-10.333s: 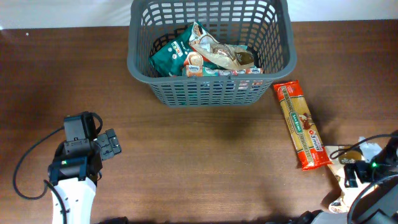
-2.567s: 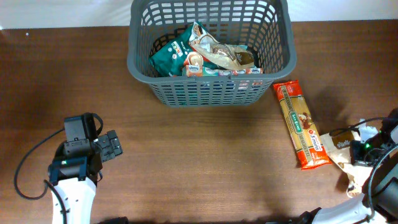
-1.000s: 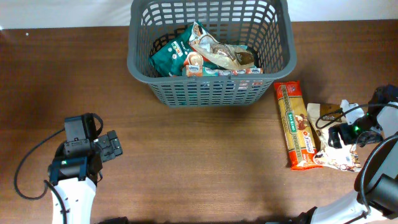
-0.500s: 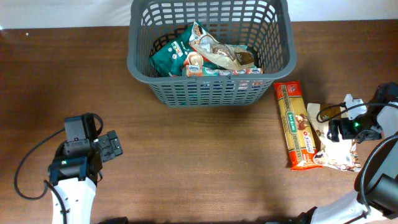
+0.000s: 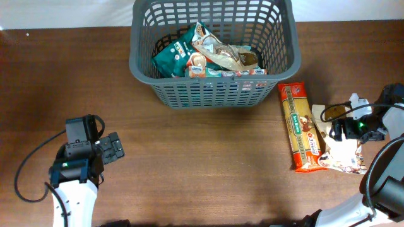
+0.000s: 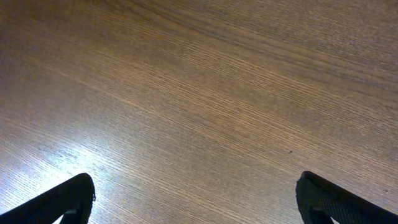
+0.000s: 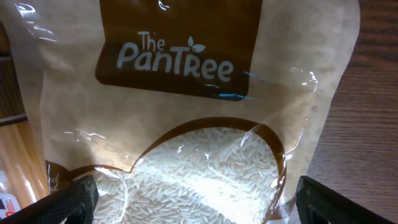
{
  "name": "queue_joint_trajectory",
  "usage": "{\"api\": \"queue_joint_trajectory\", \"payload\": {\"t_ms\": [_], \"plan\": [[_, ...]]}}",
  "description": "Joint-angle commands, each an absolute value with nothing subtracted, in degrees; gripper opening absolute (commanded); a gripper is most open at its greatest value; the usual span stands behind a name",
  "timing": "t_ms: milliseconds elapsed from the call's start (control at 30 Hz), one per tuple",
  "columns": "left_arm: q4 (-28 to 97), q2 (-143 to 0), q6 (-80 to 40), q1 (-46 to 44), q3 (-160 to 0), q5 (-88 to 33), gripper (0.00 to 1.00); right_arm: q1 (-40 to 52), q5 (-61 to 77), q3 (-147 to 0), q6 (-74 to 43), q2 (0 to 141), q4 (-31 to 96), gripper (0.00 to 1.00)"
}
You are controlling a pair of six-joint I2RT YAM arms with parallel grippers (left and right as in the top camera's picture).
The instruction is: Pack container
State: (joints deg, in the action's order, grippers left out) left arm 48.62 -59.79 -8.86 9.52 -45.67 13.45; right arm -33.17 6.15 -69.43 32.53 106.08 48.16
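The container point(image 5: 214, 94), a dark grey lattice basket, stands at the top centre and holds several food packets. A bag of white rice point(image 5: 346, 154) labelled "The PanTree" lies flat at the right, touching the long orange pasta packet point(image 5: 303, 126). My right gripper point(image 5: 339, 130) hovers just over the rice bag. In the right wrist view the bag point(image 7: 186, 93) fills the frame and the right gripper point(image 7: 199, 202) is open, its fingertips straddling the bag's width. My left gripper point(image 5: 115, 146) is open and empty over bare wood at the lower left, as the left wrist view point(image 6: 196, 196) also shows.
Inside the basket lie a green packet point(image 5: 173, 57) and a clear crinkled bag point(image 5: 221, 53). The pasta packet's edge shows at the left of the right wrist view point(image 7: 15, 155). White cloth backs the table's far edge. The right arm's cable loops above the rice bag.
The right arm came up from the lower right corner and the rice bag moved left against the pasta packet, whose lower end swung left. The left arm has not moved.
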Motion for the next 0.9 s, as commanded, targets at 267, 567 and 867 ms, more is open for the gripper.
{"api": "queue_joint_trajectory", "payload": {"t_ms": [267,567,867], "plan": [[48.45,-59.90,-9.39,9.91,-45.34,12.82,0.99,-32.62,7.29,-70.32,31.88,106.72,47.92,0.99],[48.40,-59.90,-9.39,9.91,-45.34,12.82,0.99,-32.62,7.29,-70.30,31.88,106.72,47.92,0.99],[47.57,-59.90,-9.39,9.91,-45.34,12.82,0.99,-32.62,7.29,-70.32,31.88,106.72,47.92,0.99]]}}
